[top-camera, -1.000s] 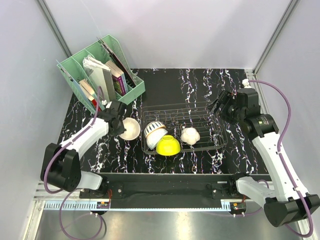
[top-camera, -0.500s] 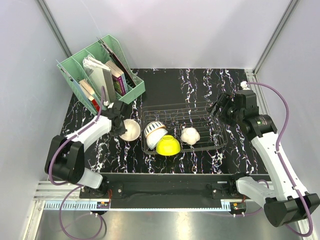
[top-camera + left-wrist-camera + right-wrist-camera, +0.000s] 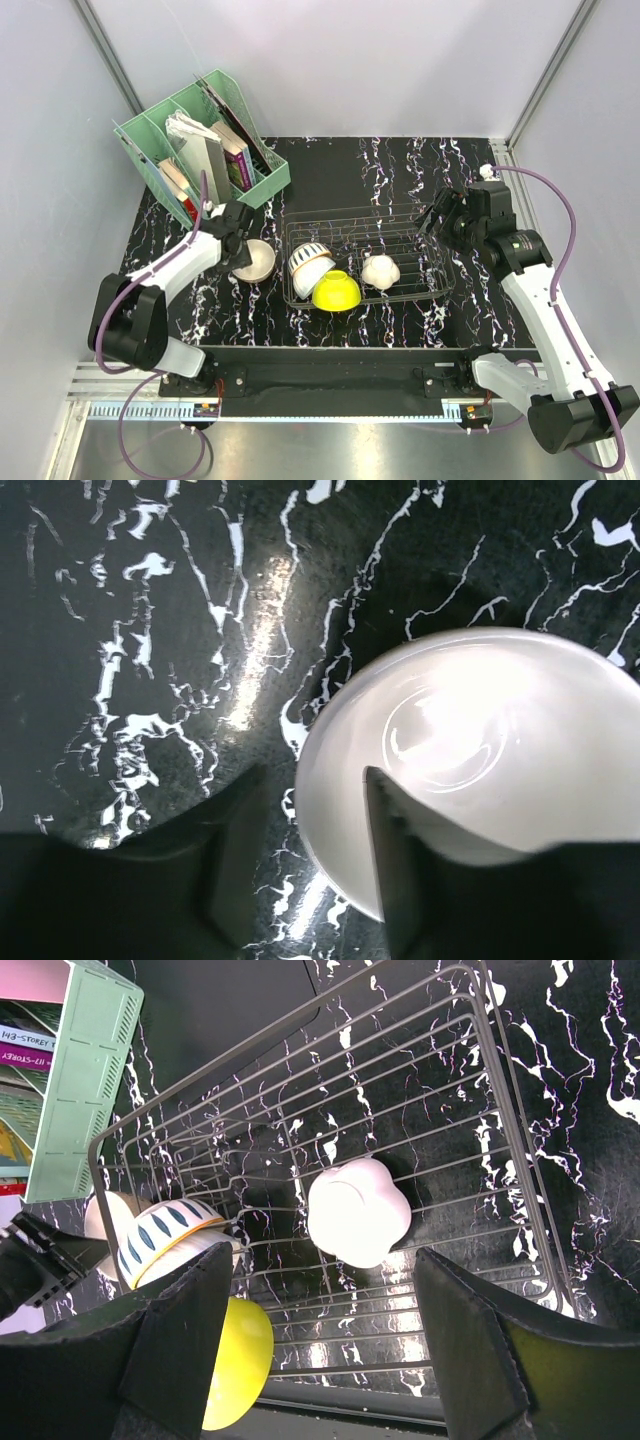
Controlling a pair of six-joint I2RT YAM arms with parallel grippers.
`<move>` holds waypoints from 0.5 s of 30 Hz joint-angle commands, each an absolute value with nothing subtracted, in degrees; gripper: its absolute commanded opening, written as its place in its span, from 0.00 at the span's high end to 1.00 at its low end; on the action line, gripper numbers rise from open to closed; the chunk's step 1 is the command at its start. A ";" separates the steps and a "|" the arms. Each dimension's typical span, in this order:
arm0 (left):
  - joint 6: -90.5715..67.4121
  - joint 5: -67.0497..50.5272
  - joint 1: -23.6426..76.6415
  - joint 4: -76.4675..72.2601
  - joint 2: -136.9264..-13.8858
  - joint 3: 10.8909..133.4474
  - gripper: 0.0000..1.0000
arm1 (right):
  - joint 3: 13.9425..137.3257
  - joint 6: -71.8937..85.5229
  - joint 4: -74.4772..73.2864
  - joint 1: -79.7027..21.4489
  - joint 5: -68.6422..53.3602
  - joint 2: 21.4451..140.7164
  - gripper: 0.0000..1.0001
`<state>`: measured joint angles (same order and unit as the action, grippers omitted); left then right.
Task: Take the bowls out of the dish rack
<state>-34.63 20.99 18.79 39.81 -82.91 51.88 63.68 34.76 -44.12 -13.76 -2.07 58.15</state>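
A cream bowl (image 3: pixel 251 261) stands upright on the table left of the dish rack (image 3: pixel 432 283). My left gripper (image 3: pixel 237 233) is over its far-left rim. In the left wrist view the gripper (image 3: pixel 312 775) straddles the rim of the bowl (image 3: pixel 480 730), one finger (image 3: pixel 400 870) inside it and one outside, with table showing in the gap. In the rack are a blue-striped bowl (image 3: pixel 309 260) on its side, a yellow-green bowl (image 3: pixel 336 291) and an upturned white lobed bowl (image 3: pixel 380 271). My right gripper (image 3: pixel 441 214) is wide open and empty above the rack's right end, and the white bowl (image 3: pixel 358 1210) lies below it.
A mint-green file organiser (image 3: pixel 200 150) with books stands at the back left, close behind my left arm. The rack's wire rim (image 3: pixel 520 1160) runs under my right gripper. Frame posts and grey walls stand round the table.
The cream bowl has come down and a little left and now sits flat on the table. My left gripper's jaws have loosened off its rim. My right gripper has edged slightly left.
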 commanded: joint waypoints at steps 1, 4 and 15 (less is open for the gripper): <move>-35.33 25.22 18.54 40.69 -76.48 54.41 0.48 | 63.02 34.19 -43.51 -14.06 -0.62 58.53 0.19; -34.81 27.15 18.63 42.27 -72.35 55.46 0.48 | 62.14 34.45 -43.51 -14.15 -0.44 58.89 0.19; -23.48 29.09 33.01 43.33 -61.61 61.08 0.40 | 56.87 35.42 -42.28 -14.15 -1.75 58.62 0.19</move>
<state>-29.26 26.94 25.91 44.12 -62.70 57.71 58.06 34.89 -44.01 -13.76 -2.00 58.87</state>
